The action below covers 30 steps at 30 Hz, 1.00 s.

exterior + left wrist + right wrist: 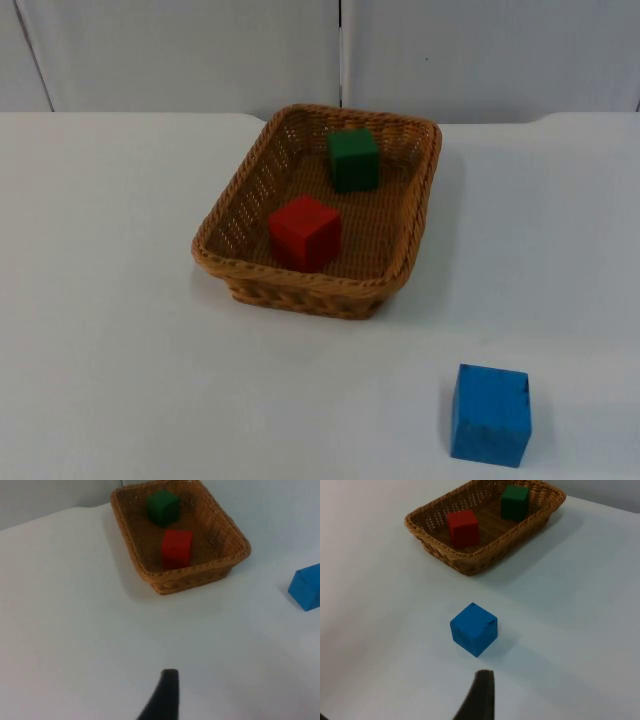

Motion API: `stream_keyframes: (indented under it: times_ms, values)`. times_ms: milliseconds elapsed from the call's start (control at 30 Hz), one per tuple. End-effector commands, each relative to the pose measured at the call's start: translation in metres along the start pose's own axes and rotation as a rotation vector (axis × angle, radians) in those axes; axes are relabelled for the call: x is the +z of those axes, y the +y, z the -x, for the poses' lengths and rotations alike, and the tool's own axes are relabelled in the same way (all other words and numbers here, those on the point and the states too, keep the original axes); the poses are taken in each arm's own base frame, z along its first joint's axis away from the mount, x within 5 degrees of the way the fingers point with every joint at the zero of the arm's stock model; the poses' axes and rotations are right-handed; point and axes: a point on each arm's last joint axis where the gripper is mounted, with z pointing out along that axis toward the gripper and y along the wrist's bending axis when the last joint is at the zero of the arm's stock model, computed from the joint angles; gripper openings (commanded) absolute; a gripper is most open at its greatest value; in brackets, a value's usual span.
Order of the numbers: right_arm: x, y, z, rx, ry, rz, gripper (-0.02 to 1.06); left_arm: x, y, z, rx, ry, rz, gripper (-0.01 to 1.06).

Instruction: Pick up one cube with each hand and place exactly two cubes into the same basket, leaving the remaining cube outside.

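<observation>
The blue cube (490, 415) sat on the table (110, 330), well apart from the basket (300, 282) on its near side. Inside the basket lay the red cube (305, 232) by the near wall and the green cube (353, 159) toward the far wall. Both grippers hung back above the table, waiting; the right one was partly open, but I couldn't tell whether the left one was open.

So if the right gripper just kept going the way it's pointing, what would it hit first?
Most likely the blue cube, which sits on the white table straight ahead of the right gripper's fingertip. The basket lies farther along, though depth is hard to judge.
</observation>
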Motion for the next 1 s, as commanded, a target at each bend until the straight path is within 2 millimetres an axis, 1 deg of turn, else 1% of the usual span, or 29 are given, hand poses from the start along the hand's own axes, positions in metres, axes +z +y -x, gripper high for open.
stream_keyframes:
  times_ms: [0,33,67,100,133,167,200,967]
  values:
    - [-0.0005,0.0001,0.0001,0.004,-0.005,0.004,0.79,0.0003,0.0004,-0.0012,-0.007,0.002,0.006,0.89]
    - [-0.0005,0.0001,0.0001,0.004,-0.005,0.004,0.8,0.0003,0.0004,-0.0012,-0.007,0.002,0.006,0.95]
    - [-0.0005,0.0001,0.0001,0.004,-0.005,0.004,0.8,0.0003,0.0004,-0.0012,-0.007,0.002,0.006,0.95]
    - [-0.0005,0.0001,0.0001,0.004,-0.005,0.004,0.85,0.0003,0.0004,-0.0012,-0.007,0.002,0.006,1.02]
    - [-0.0005,0.0001,0.0001,0.004,-0.005,0.004,0.91,0.0003,0.0005,-0.0013,-0.006,0.002,0.007,1.05]
    - [-0.0005,0.0001,0.0001,0.004,-0.005,0.004,1.0,0.0003,0.0005,-0.0013,-0.006,0.002,0.007,1.05]
    - [-0.0005,0.0001,0.0001,0.004,-0.005,0.004,1.05,0.0003,0.0005,-0.0013,-0.006,0.002,0.007,1.05]
    - [-0.0005,0.0001,0.0003,0.004,-0.007,0.004,1.05,0.0002,0.0049,-0.0015,-0.056,0.003,0.055,1.05]
